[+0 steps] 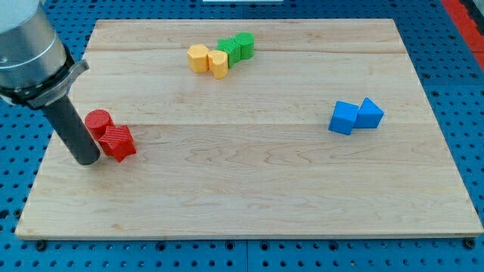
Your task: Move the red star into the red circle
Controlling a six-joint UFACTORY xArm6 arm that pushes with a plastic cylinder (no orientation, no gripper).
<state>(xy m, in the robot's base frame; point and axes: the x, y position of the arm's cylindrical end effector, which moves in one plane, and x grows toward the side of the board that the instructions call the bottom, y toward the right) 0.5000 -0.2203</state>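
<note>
The red star lies on the wooden board at the view's left. The red circle, a short red cylinder, sits just above and left of the star and touches it. My tip rests on the board right at the star's left side, below the red circle. The dark rod rises up and to the left from there to the grey arm.
Two yellow blocks and two green blocks are clustered near the view's top centre. A blue cube and a blue triangular block sit together at the view's right. The board lies on a blue pegboard.
</note>
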